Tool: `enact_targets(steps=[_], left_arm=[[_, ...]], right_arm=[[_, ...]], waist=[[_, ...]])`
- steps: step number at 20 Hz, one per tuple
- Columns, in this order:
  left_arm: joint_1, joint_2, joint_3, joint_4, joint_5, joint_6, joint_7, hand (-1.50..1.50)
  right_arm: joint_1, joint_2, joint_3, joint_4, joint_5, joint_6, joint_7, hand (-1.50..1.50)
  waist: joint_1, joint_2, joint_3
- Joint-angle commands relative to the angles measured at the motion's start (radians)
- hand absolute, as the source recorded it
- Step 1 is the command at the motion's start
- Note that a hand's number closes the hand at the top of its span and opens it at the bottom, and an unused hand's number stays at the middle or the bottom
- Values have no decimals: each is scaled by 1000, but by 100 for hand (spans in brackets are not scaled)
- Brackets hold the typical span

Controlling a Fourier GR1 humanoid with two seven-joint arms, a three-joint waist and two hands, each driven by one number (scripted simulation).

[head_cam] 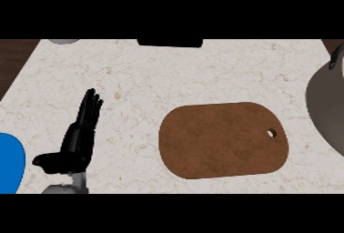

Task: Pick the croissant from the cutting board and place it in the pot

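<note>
Left hand: nearest to me, my left hand (79, 132) shows at the lower left over the desk, fingers straight and pointing away from me, thumb out to the side, nothing in it. I read it as resting.
Right hand: I see no sign of it in the head view, so I can say nothing of its fingers.
Blue object: a rounded blue shape (9, 164) sits at the left edge just beside my left forearm; I cannot tell what it is.
Cutting board: the brown cutting board (223, 140) lies flat on the desk (168, 68), right of centre, with a small hole near its right side. Its top is bare.
Croissant: I cannot find it. It is not on the board and not on any visible part of the desk.
Pot: the grey pot (326, 109) is cut off by the right edge, near the board's right side. Only part of its wall and inside shows, and I see no croissant in that part.
Far edge: a black block (170, 43) and a grey rounded thing (64, 41) sit along the far side.
Step in hand: my guess is the croissant is either in the hidden part of the pot or out of frame with the right hand.
Doing it well: I would confirm where the croissant is first, and leave the left hand where it is.
</note>
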Motion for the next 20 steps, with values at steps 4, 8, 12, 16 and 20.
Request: enact_targets(steps=[4,8,12,16,20], left_arm=[[13,-6,-3,2,-10,10,-2,0],[24,-22,-24,-11,-32,29,-2,0],[29,-10,3,8,-12,11,-29,0],[46,18,27,-35,2,0,9,0],[31,1,25,8,4,-1,-5,0]], right_arm=[[59,78,-21,-179,-21,-493,-45,-150],[52,108,-48,-229,-41,-605,-29,-150],[106,175,-64,-270,-31,-716,-27,-150],[193,253,-46,-424,-56,-701,-66,-150],[281,325,-2,-537,-126,-714,-110,-150]], waist=[[-8,6,22],[-11,1,20],[-21,-1,18],[-41,-12,17],[-51,-11,17]])
